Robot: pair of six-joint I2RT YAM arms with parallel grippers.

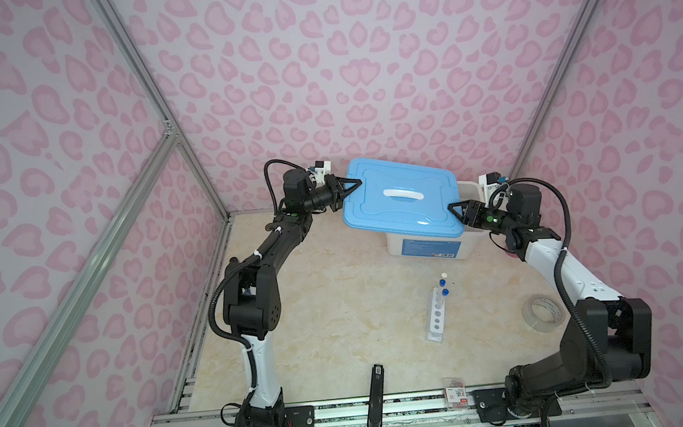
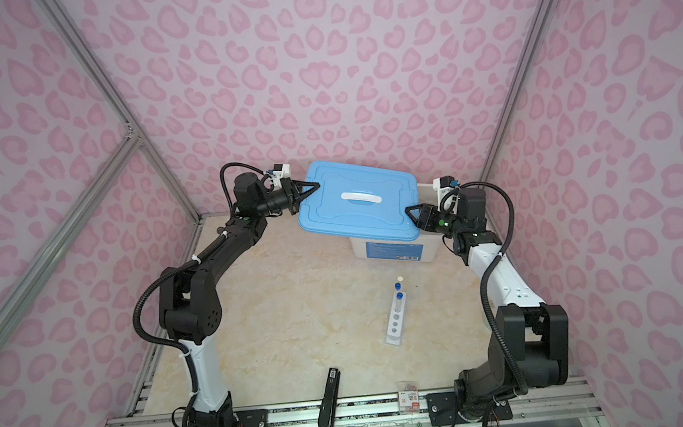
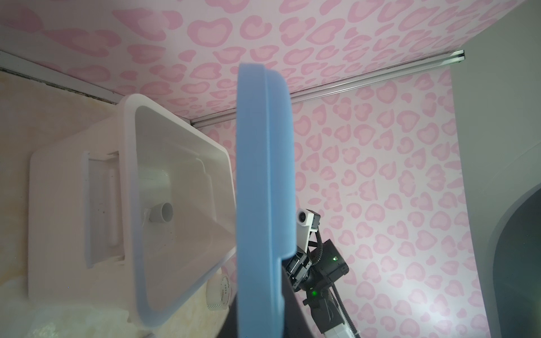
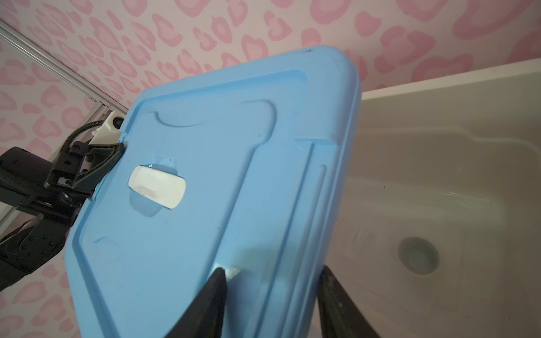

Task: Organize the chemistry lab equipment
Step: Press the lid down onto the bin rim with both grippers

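While the left pincer [image 1: 356, 183], nearly closed, and right pincer [image 1: 454, 207], half-open, grip the blue lid [image 1: 402, 214], the white bin [image 3: 130, 175] holds a tiny pale cup [image 3: 160, 216].

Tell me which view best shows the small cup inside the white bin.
The left wrist view: the small cup stands clear on the floor of the white bin, wall and open mouth both visible. The right wrist view shows only its dim round mouth from above. In both top views the blue lid hides it.
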